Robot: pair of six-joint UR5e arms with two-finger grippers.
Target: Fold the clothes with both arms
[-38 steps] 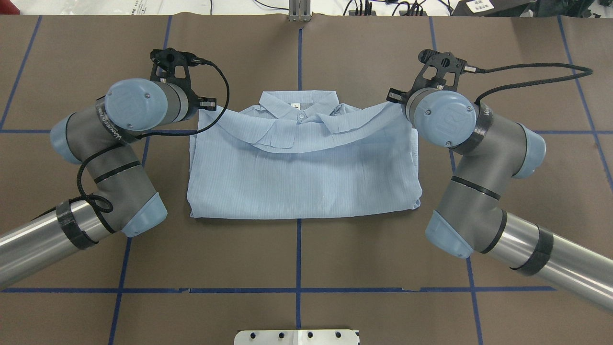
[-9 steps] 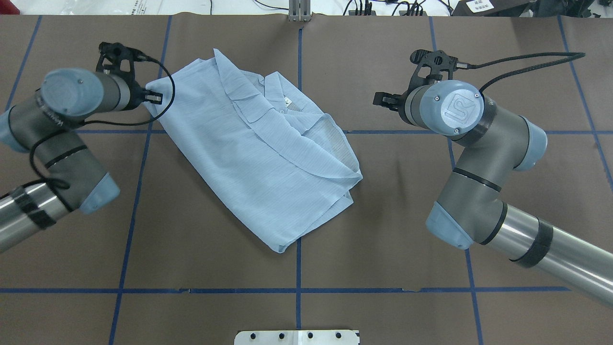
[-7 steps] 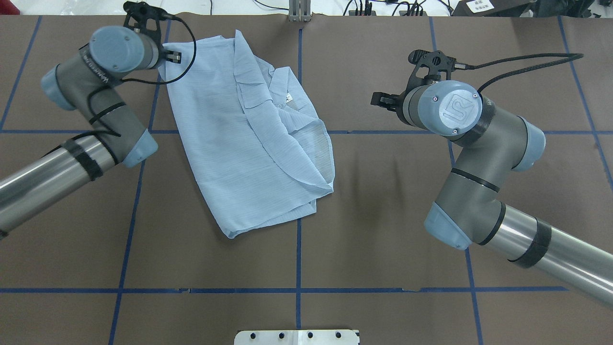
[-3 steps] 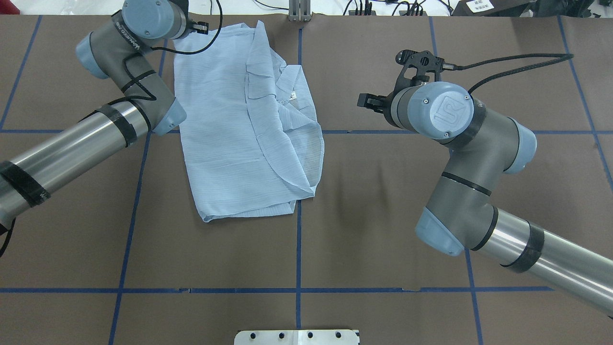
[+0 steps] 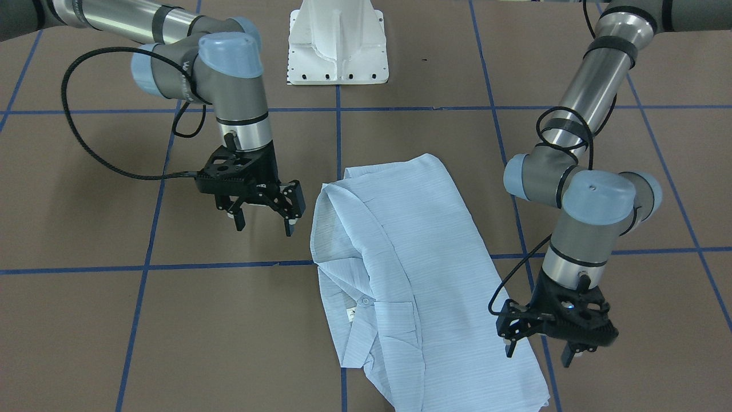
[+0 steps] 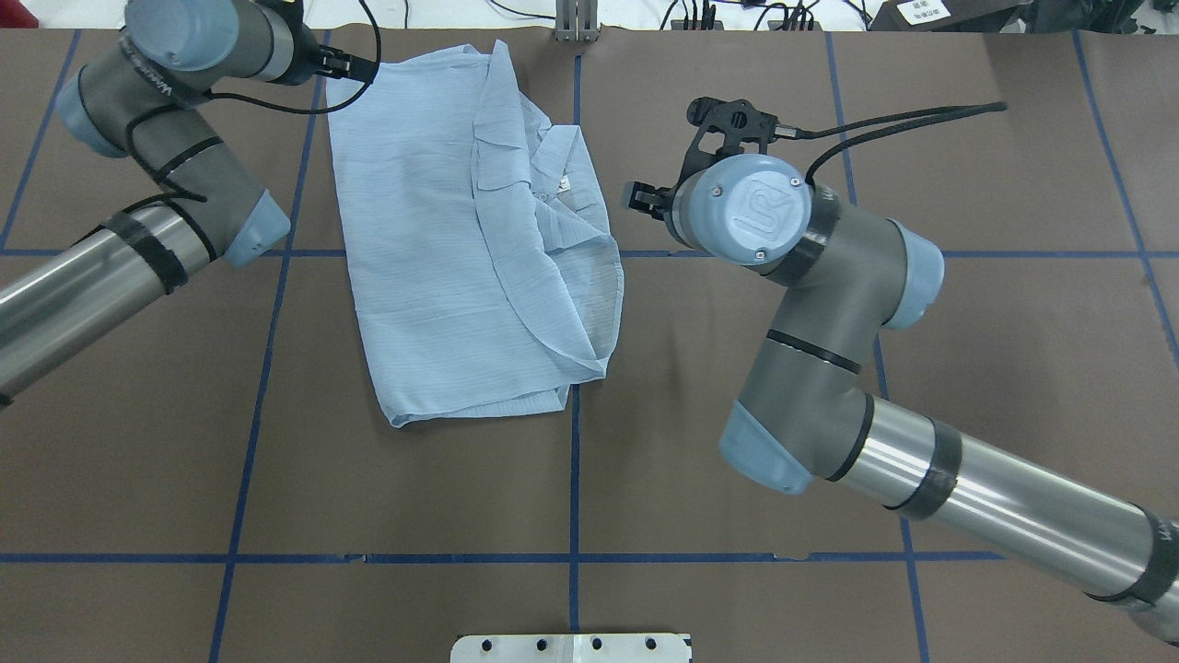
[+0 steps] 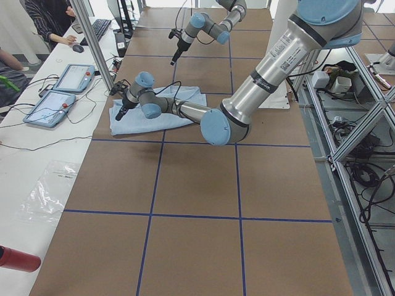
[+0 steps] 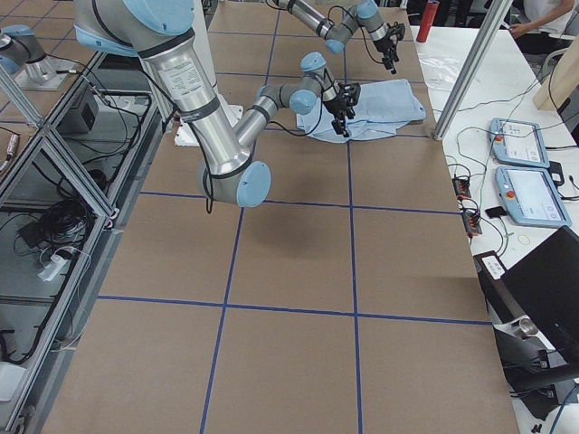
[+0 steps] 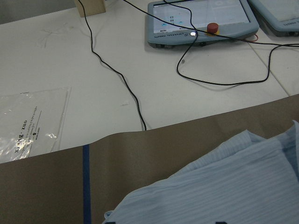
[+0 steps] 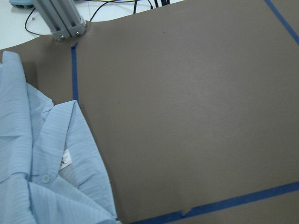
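Toward the far edge of the table (image 6: 1013,55) you find the shirt (image 6: 442,276), long axis far-to-near. Left gripper (image 5: 537,352), wide and empty, hangs at its far-left corner; right gripper (image 5: 263,224), wide and empty, stands just beside its right edge.

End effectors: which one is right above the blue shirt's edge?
The left end effector, open above the shirt corner farthest from the robot. The right end effector hangs open over bare table beside it.
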